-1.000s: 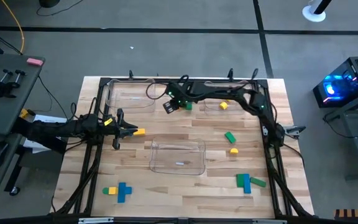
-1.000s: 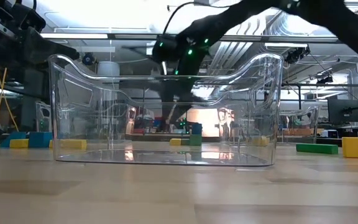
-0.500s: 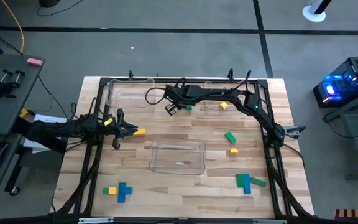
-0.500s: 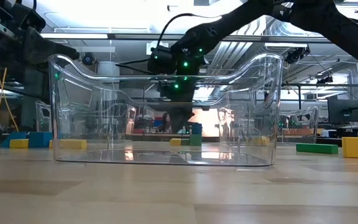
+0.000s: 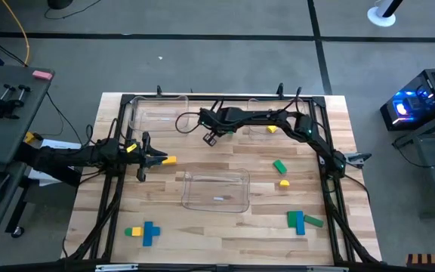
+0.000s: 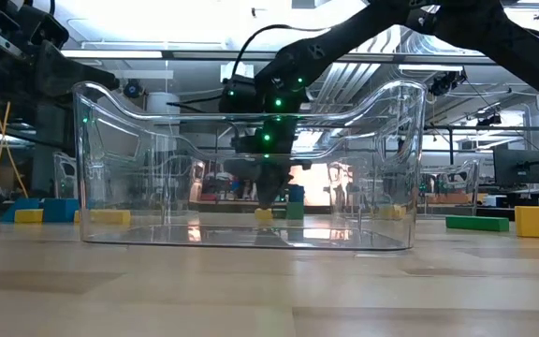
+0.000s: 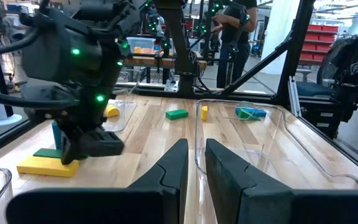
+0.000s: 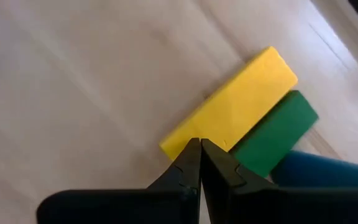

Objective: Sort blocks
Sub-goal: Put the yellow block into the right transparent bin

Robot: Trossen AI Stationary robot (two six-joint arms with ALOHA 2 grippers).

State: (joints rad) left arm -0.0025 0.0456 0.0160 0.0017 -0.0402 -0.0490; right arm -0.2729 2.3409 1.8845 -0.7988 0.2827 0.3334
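Observation:
My right gripper (image 8: 199, 144) is shut and points down over one end of a yellow bar (image 8: 235, 109). A green bar (image 8: 277, 132) lies beside that bar, and a blue block (image 8: 316, 169) beside the green one. This cluster is at the table's far middle, under the right gripper (image 5: 211, 139). The left wrist view shows the same yellow bar (image 7: 42, 166) flat on the wood. My left gripper (image 7: 195, 152) waits at the table's left with a narrow gap, above another yellow bar (image 5: 169, 160). My right gripper's shut fingertips (image 8: 191, 155) stand from above at the near end of the yellow bar (image 8: 179, 142), which lies flat on the table. I cannot tell whether they touch it.
A clear tray (image 5: 216, 189) sits mid-table, with two more along the far edge (image 5: 157, 117) (image 5: 282, 113). Loose blocks: a yellow one (image 5: 271, 128), a green bar (image 5: 279, 165), a yellow cube (image 5: 284, 183), blue and green pieces (image 5: 299, 221), and a yellow and blue pair (image 5: 146, 232).
The right gripper has come down toward the table over the yellow, green and blue cluster, shifting slightly toward the near edge. The blocks have stayed where they were.

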